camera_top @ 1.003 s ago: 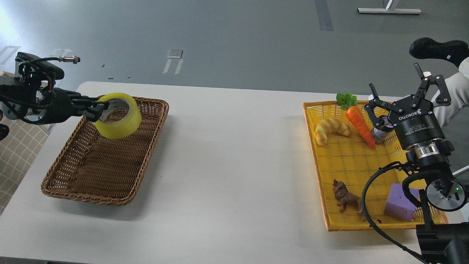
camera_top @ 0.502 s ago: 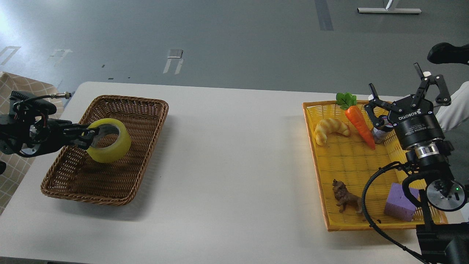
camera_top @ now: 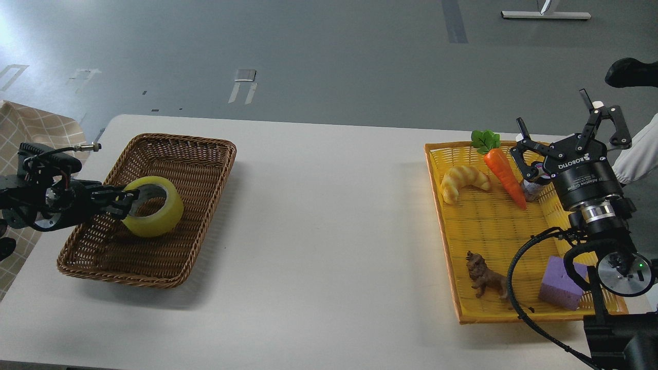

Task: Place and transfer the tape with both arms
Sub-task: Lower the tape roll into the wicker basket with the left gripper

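Observation:
The yellow tape roll [camera_top: 160,218] sits low inside the brown wicker basket [camera_top: 200,154] at the table's left, its core facing up. My left gripper [camera_top: 128,199] comes in from the left and is shut on the roll's left wall, one finger inside the core. My right gripper [camera_top: 560,115] is open and empty, raised above the far right corner of the yellow tray [camera_top: 488,231], fingers spread and pointing up.
The yellow tray holds a croissant [camera_top: 464,181], a carrot [camera_top: 503,172], a toy lion [camera_top: 485,278], a purple block [camera_top: 563,283] and a small bottle [camera_top: 532,187]. A person's shoe [camera_top: 631,73] and sleeve show at the far right.
My left gripper has carried the tape down and toward me, from above the basket's far rim to low inside the basket. The right arm has stayed still.

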